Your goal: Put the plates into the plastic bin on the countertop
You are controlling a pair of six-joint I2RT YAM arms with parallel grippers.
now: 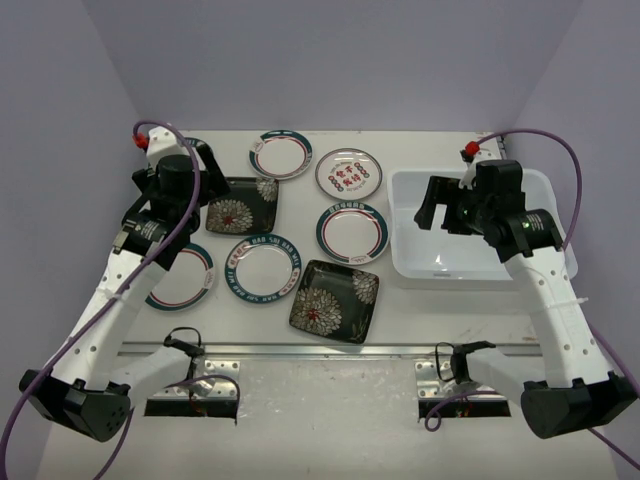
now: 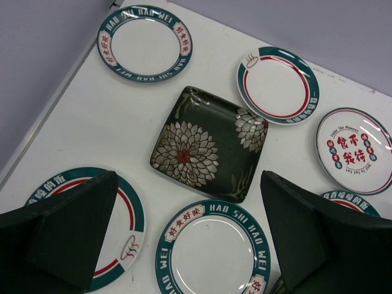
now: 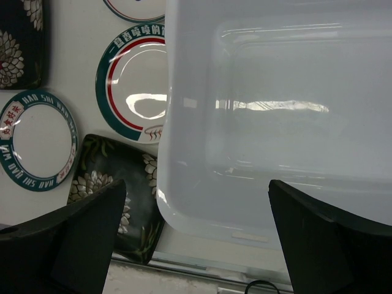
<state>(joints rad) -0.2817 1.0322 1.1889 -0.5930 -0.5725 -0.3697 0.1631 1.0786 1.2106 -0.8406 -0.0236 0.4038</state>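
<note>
Plainly, the coming move turns on the left arm. The left gripper (image 2: pixel 188 184) hangs over the left half of the countertop (image 1: pixel 420 310), its fingers spread wide and holding nothing. In the left wrist view the far black square plate (image 2: pixel 208 144) lies flat just ahead of the fingertips and roughly centred on the gap between them. The plate sits turned relative to the line between the fingers, so its corners, not its straight edges, point toward them. We judge that the wrist would need a small twist, or a grip at the rim, before closing.

The plastic bin (image 1: pixel 450 272) stands well off to the right with no plate in it yet. The right gripper (image 3: pixel 197 184) hovers above it, also wide open and empty. All the other plates (image 1: pixel 352 231) lie on the table between the two arms, none touching the bin as far as we can tell.

So the chosen plate is below and slightly ahead of the left gripper, and the bin lies to its right, across the spread of dishes. For this plate the left arm is clearly the nearer.
</note>
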